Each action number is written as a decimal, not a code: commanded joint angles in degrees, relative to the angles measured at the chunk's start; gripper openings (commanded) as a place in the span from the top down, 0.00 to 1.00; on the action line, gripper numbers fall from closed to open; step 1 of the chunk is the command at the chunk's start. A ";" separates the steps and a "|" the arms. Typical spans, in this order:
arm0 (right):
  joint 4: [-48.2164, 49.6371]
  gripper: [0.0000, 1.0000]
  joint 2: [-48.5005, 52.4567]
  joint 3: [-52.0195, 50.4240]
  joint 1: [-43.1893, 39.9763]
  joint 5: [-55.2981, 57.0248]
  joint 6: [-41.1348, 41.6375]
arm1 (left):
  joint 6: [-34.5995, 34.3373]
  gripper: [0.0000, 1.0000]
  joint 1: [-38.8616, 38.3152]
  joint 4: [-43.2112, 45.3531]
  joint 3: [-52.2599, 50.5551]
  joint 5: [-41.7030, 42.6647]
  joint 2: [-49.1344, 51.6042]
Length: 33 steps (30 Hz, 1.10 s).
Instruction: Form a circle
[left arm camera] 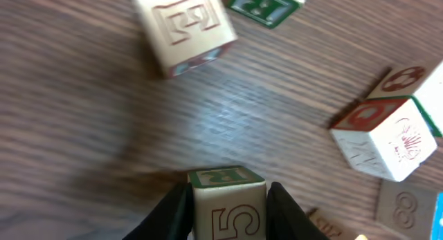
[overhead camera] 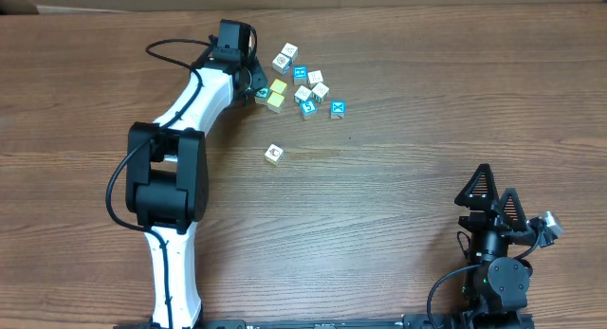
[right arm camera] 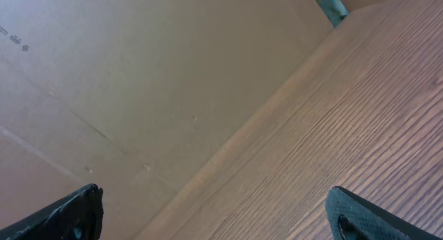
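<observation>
The left gripper (left arm camera: 228, 207) pinched one green-edged cube (left arm camera: 227, 211); the right gripper (right arm camera: 214, 202) stood wide. Nearby lay two yellow cubes (overhead camera: 278, 85), three cyan cubes (overhead camera: 300, 73), five white cubes (overhead camera: 285, 59); a lone white cube (overhead camera: 274, 154) sat apart.

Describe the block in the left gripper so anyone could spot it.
Follow the white left arm to the block cluster near the table's far edge. At its left fringe, the left gripper is shut on a cream block: green-framed top, a 5 on its side.
</observation>
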 commanded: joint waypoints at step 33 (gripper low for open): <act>0.02 0.00 -0.63 -0.57 -0.22 0.37 0.00 | 10.84 0.55 1.40 -17.35 -4.94 0.09 -6.36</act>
